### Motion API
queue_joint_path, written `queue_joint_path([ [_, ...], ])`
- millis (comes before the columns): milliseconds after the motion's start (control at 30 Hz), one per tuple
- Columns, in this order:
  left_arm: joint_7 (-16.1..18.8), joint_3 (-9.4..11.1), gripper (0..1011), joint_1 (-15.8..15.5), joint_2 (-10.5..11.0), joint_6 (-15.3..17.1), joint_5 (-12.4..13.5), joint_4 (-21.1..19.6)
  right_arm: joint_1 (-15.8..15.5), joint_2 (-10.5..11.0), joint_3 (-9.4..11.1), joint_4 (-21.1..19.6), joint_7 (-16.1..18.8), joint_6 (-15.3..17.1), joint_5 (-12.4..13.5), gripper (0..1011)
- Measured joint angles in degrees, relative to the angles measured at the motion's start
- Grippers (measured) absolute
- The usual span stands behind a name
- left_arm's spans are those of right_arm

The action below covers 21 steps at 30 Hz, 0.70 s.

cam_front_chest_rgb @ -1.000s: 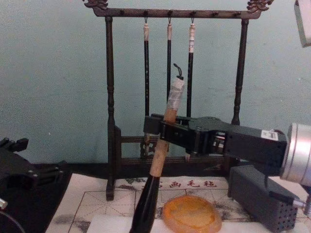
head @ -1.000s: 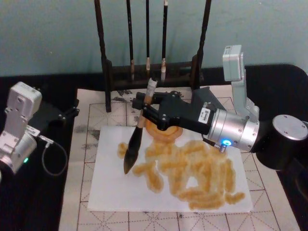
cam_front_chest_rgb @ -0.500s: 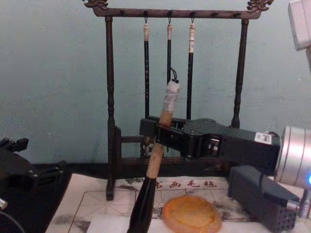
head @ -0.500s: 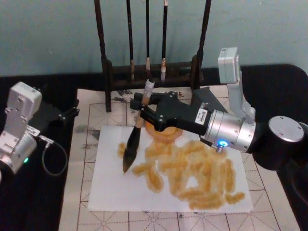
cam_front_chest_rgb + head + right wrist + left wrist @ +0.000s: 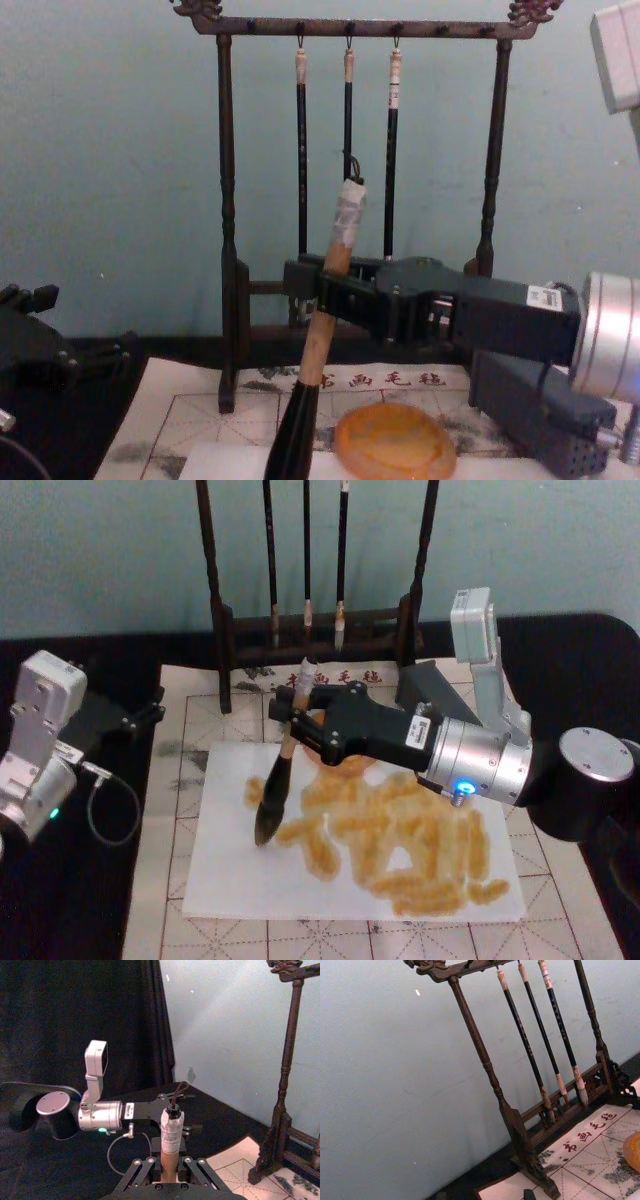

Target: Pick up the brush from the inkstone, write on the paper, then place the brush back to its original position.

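My right gripper point(image 5: 294, 718) is shut on the tan handle of the brush point(image 5: 279, 770), reaching in from the right. The brush stands steeply tilted, and its dark tuft points down onto the left part of the white paper point(image 5: 235, 880), beside several amber strokes. In the chest view the right gripper point(image 5: 325, 292) clamps the brush point(image 5: 318, 345) at mid-handle. The whitish end of the brush point(image 5: 172, 1127) rises between the fingers. The orange inkstone point(image 5: 394, 442) lies just behind the paper, mostly hidden under the gripper in the head view. My left gripper point(image 5: 148, 713) is parked at the far left.
A dark wooden rack point(image 5: 225, 200) with three thin hanging brushes point(image 5: 348, 130) stands at the back. A grey perforated block point(image 5: 540, 410) sits to the right of the inkstone. The red-grid mat point(image 5: 185, 780) lies under the paper on black cloth.
My right gripper has shifted a little left and nearer to me with the brush. The brush's top end has sunk slightly while the tuft stays at almost the same spot.
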Motion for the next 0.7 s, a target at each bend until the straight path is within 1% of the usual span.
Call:
queue_joint_path([
  [67,0.00,0.00,1001,0.00,0.00,0.00,0.00,0.00,0.00,0.00,0.00,0.00,0.00,0.00,0.00,187],
  [300,0.00,0.00,1001,0.00,0.00,0.00,0.00,0.00,-0.59,1.16,-0.32,-1.69,0.41,1.34,0.29,187],
  [533,0.00,0.00,1001,0.00,0.00,0.00,0.00,0.00,-1.00,2.26,-0.66,-3.20,1.14,3.02,1.77,187],
  [700,0.00,0.00,1001,0.00,0.00,0.00,0.00,0.00,-1.15,2.92,-0.98,-4.07,1.27,3.64,2.37,187],
])
